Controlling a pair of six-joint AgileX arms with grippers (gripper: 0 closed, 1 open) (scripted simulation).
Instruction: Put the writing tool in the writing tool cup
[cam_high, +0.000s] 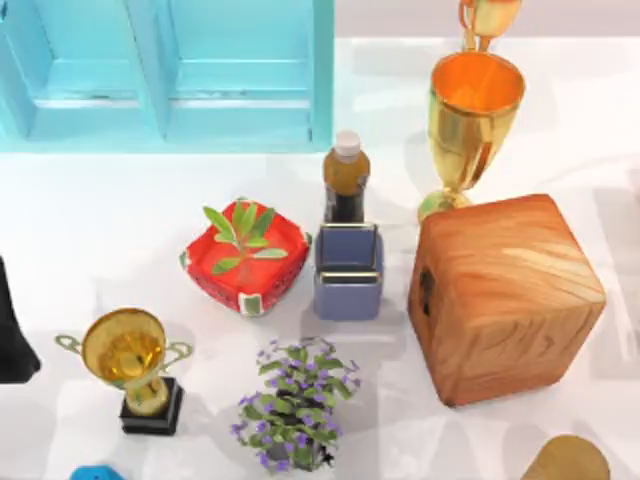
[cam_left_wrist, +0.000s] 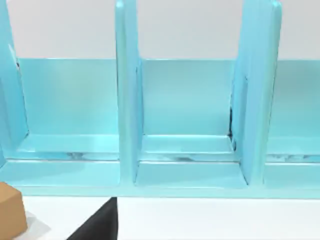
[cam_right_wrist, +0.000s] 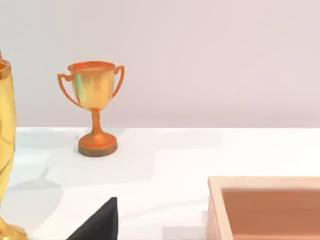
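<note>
one periwinkle cup (cam_high: 348, 272) stands between red planter (cam_high: 246, 256) and wooden box (cam_high: 504, 296); claw state unclear.

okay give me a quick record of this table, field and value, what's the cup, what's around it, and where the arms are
target cup: periwinkle-blue square cup, upright, table centre
behind cup: amber bottle with white cap
left of cup: red square planter with green leaves
right of cup: wooden box
front of cup: purple-flowered plant
far right: tall golden goblet
front left: gold trophy on black base
back left: turquoise shelf unit
writing tool: cannot tell where it is
left arm: dark part at the table's left edge
</note>
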